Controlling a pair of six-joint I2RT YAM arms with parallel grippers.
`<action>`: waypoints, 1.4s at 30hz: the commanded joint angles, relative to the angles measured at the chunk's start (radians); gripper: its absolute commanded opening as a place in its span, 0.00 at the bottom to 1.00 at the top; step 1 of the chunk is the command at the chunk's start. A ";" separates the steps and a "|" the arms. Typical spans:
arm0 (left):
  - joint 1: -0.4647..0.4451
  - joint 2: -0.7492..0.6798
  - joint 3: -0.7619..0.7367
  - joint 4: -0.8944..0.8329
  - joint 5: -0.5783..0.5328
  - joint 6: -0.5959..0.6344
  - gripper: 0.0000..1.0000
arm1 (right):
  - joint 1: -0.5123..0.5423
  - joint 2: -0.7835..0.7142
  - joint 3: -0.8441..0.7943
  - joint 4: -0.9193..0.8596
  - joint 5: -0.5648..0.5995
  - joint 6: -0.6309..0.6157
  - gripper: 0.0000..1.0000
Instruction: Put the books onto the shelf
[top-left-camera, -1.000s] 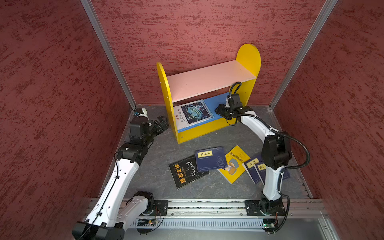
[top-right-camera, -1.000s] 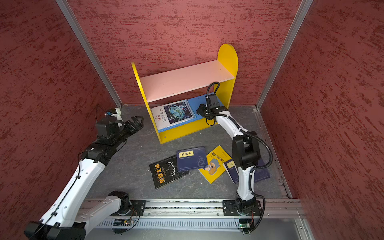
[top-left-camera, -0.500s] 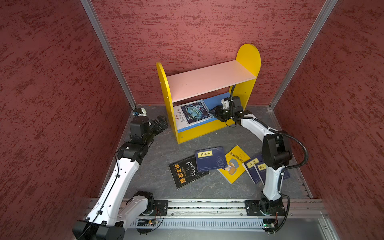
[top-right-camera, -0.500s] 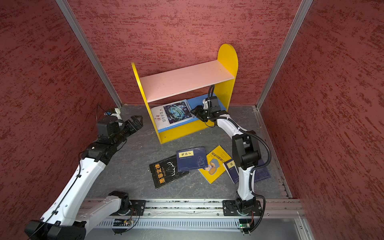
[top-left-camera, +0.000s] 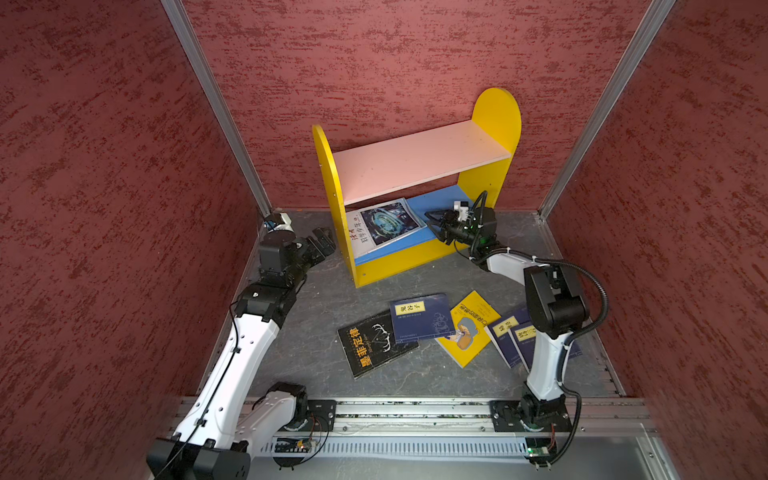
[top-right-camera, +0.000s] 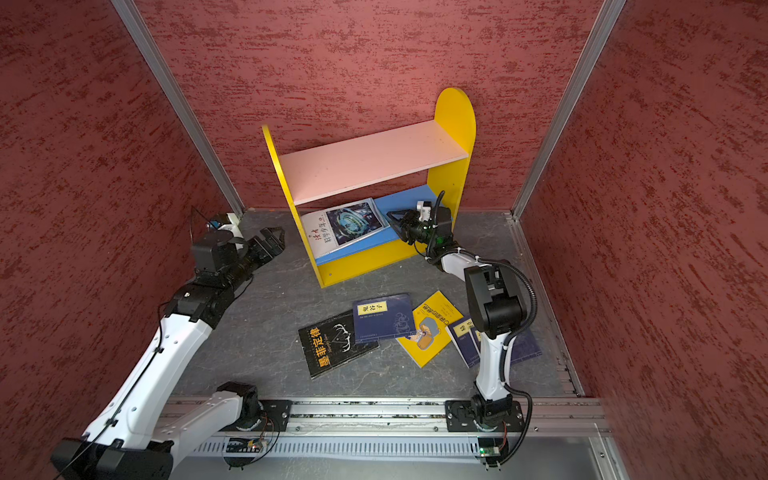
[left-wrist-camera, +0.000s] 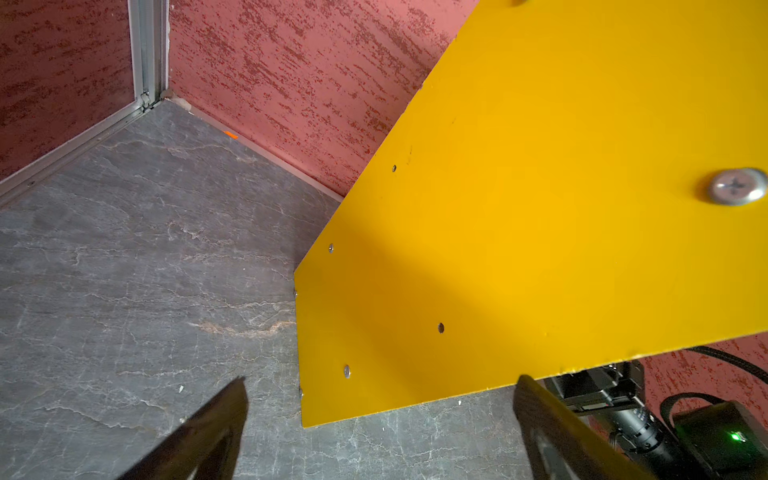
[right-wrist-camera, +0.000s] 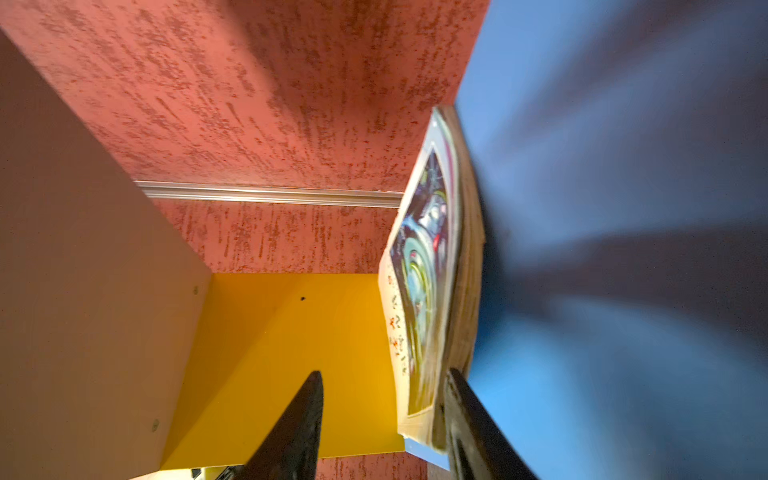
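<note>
My right gripper, frame centre, has slid left inside shelf to white book. Jaws narrower than before but still apart, straddling its corner, not clamped. My left gripper unchanged, spread wide, empty. Black book and four others on floor, lower centre.

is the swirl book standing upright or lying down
Lying down: the swirl book rests cover up on the blue lower board.

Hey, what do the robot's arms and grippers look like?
The left arm and right arm have white links with black joints and bases. A thin black cable runs along the left one; a ribbed black hose loops by the right. The left gripper and right gripper are black, two tapered fingers each.
</note>
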 joint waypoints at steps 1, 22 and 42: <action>0.018 0.010 0.014 0.017 0.023 0.026 0.99 | 0.044 -0.015 -0.013 0.148 -0.083 0.078 0.47; 0.062 -0.045 0.015 -0.031 0.037 0.025 0.99 | 0.125 0.041 -0.103 0.310 0.198 0.341 0.50; 0.100 -0.028 0.027 -0.060 0.123 0.053 1.00 | 0.228 -0.061 -0.154 -0.068 0.471 0.315 0.51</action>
